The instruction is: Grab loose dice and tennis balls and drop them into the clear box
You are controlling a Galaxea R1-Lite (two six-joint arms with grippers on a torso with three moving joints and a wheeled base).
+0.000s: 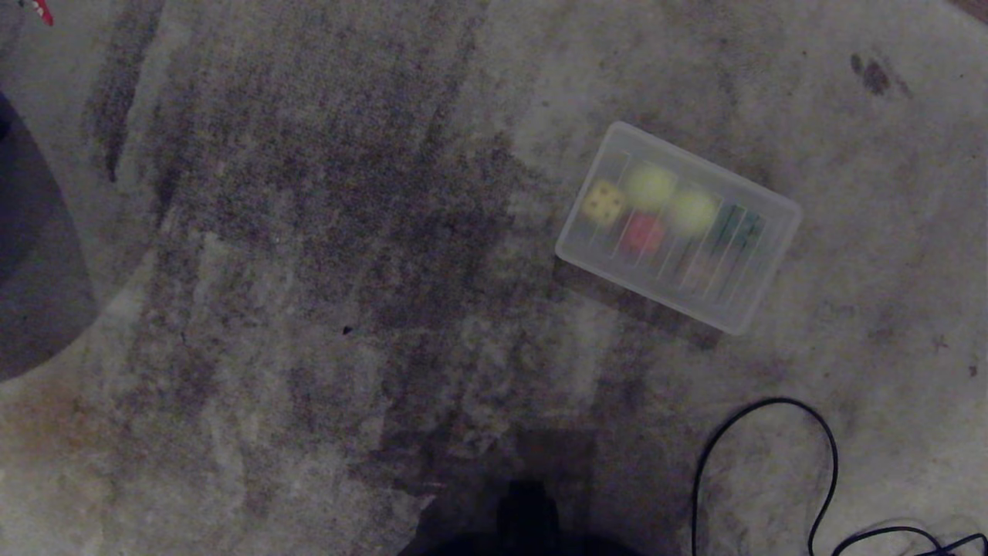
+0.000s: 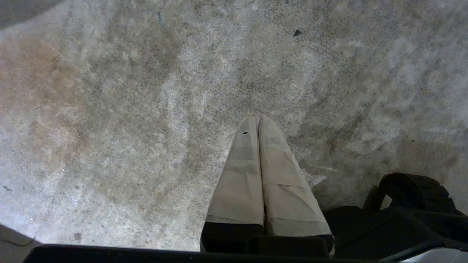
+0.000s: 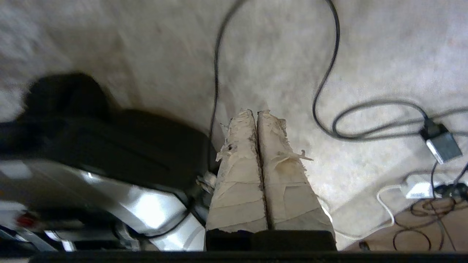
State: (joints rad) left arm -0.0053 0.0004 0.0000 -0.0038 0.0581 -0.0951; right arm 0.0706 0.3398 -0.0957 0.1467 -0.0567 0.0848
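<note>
The clear box (image 1: 760, 300) lies on the carpet at the right of the head view. Inside it I see a yellow die (image 1: 603, 202), a red die (image 1: 642, 233), two tennis balls (image 1: 650, 185) (image 1: 692, 212) and a dark green die (image 1: 737, 225). Neither arm shows in the head view. My left gripper (image 2: 257, 118) hangs shut and empty over bare carpet, next to the robot's dark base. My right gripper (image 3: 255, 112) is also shut and empty, over pale carpet beside the robot's body, with cables around it.
A black cable (image 1: 830, 463) loops over the carpet at the lower right of the head view. More cables (image 3: 329, 73), a grey power adapter (image 3: 440, 145) and a white plug (image 3: 416, 189) lie near my right gripper. A dark rounded shape (image 1: 31, 255) fills the left edge.
</note>
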